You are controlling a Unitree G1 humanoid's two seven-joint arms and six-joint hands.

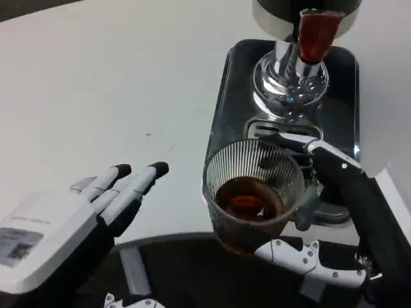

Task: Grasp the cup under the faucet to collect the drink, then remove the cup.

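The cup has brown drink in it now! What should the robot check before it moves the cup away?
1. Right hand grips the cup: ok, fingers wrap around its sides.
2. Drink in the cup: ok, brown liquid fills the lower part.
3. Cup upright: ok, the rim looks level.
4. Faucet stopped pouring: cannot tell, no stream is visible, but the red lever position is unclear.
5. Left hand out of the way: ok, it holds nothing and is held open above the table, apart from the cup.
6. Drip tray dry: cannot tell.
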